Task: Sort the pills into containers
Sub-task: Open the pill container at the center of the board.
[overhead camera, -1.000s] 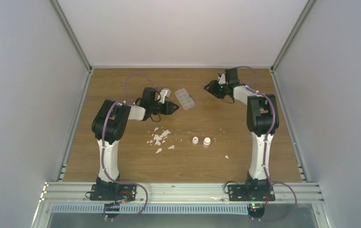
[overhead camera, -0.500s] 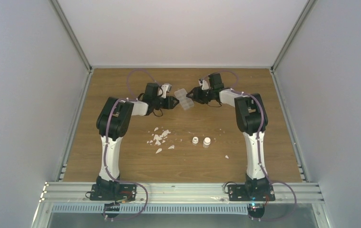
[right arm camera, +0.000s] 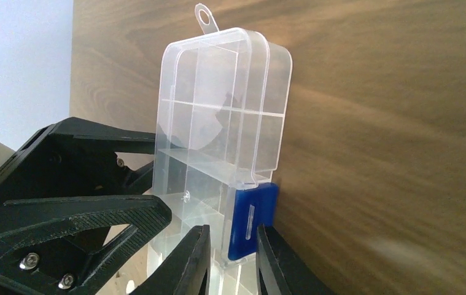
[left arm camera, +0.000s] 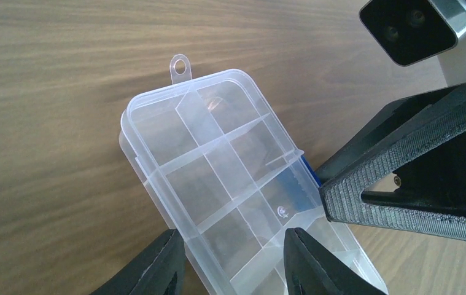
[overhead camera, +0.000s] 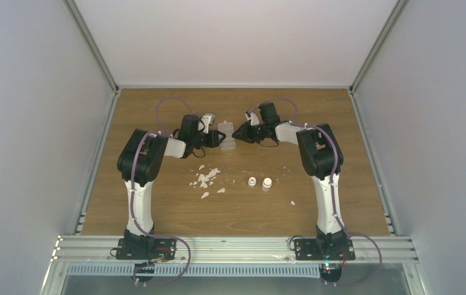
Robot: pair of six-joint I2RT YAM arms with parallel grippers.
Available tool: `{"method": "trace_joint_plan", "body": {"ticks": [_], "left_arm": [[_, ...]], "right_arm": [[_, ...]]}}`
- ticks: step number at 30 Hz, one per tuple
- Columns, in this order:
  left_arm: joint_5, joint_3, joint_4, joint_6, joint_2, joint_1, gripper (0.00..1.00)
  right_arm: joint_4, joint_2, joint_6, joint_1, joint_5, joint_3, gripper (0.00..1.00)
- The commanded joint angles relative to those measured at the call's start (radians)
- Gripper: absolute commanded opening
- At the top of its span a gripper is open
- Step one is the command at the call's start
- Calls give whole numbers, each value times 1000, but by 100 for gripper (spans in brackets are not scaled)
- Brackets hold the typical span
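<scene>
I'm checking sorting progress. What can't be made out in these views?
- Pills: none distinguishable. The top view is too small, and the wrist views show only the box.
- Box's near end: cut off by the bottom edge in both wrist views.
- Right gripper on the blue latch: contact hidden by its own fingers.
- Vials: too small in the top view to tell whether capped.
</scene>
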Motion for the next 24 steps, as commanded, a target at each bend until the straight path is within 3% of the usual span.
{"method": "trace_joint_plan", "body": {"ticks": [1, 6, 10, 15, 19, 24], "left_arm": [[-8, -102, -35, -17, -28, 2, 99], [-3, -171, 6, -24, -61, 1, 99], [35, -215, 58, -42, -83, 1, 99], [52, -291, 128, -80, -140, -12, 99], [64, -339, 182, -116, -172, -38, 99], [22, -364, 191, -126, -196, -60, 99]], "right_arm": [[32, -57, 13, 42, -29, -20, 50], [97, -106, 58, 76, -80, -37, 47], [74, -122, 57, 103, -74, -20, 26], [40, -124, 49, 119, -54, -20, 14], [1, -158, 23, 137, -30, -31, 13], [-46, -252, -38, 141, 58, -72, 25]]}}
